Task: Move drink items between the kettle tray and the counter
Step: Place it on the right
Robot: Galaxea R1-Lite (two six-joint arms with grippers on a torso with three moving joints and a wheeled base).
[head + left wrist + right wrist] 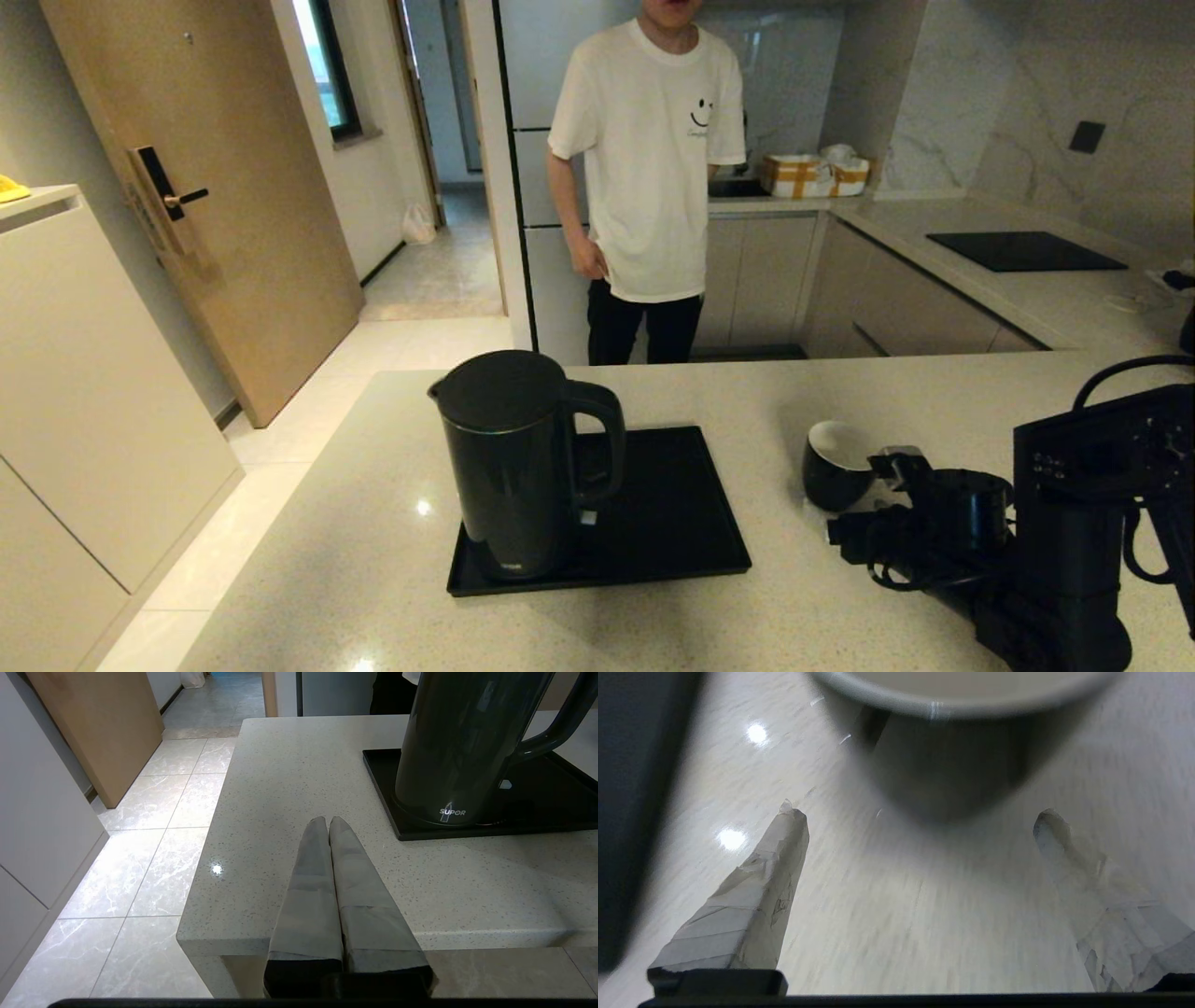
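Two drink items so far: kettle (523, 467) sits on the tray (672, 523) mid-frame, cup (834, 464) on the counter (373, 579) just right of it. Right gripper (920, 816) is spread wide, lined up on the cup, probably to grab it. Left gripper (328, 826) is pinched closed, parked lower left.

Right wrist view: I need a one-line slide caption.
Open right gripper low over the speckled beige counter, its taped fingers apart just short of the small black, white-lined cup.
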